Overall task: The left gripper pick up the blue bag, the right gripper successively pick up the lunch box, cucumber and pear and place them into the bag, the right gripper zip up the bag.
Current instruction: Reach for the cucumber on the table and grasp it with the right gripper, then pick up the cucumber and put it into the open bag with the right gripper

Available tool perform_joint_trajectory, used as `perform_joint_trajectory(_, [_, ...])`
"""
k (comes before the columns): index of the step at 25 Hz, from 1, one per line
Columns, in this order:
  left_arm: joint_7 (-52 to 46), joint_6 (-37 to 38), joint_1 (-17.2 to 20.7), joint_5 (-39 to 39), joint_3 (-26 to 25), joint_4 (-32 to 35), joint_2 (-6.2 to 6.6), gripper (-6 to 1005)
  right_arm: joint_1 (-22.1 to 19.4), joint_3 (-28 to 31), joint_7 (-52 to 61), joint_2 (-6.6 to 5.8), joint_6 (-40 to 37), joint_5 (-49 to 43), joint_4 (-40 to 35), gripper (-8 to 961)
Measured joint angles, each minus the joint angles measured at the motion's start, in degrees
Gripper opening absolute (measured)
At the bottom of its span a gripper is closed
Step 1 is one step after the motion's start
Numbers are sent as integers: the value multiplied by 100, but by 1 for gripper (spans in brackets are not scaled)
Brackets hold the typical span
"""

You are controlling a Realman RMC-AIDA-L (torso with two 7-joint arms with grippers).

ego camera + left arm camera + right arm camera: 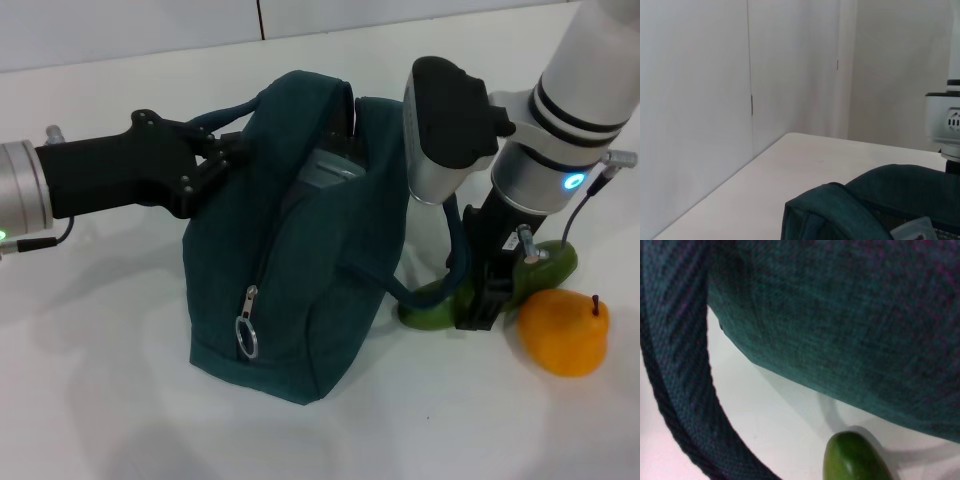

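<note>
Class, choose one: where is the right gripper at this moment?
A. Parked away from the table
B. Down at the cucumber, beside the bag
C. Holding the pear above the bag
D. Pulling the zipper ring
B: in the head view the right gripper is down at the cucumber on the table, between the bag and the pear.

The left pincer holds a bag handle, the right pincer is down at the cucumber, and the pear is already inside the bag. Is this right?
Not quite: the pear lies on the table beside the cucumber, outside the blue bag, as the head view shows. The rest holds.
</note>
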Motion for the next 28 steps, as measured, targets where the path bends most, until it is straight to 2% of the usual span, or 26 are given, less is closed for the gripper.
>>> perform_joint_trajectory(16, [1,-5,2,-3,-19,0,0,46,-26,-104,0,7,148,24,64,708])
perform_joint_trajectory(21, [1,-2,45,-18,-30,2,0,46,-100,-29,-6,-21,175,52,-56,638])
perform_joint_trajectory(24, [0,1,77,-31,-39,38,2,47,-240,200,-43,-33,160,75,-251,624])
perform_joint_trajectory(28, [0,1,115,-43,-42,58,0,47,-691,727,-176,-48,73,226,-777,624])
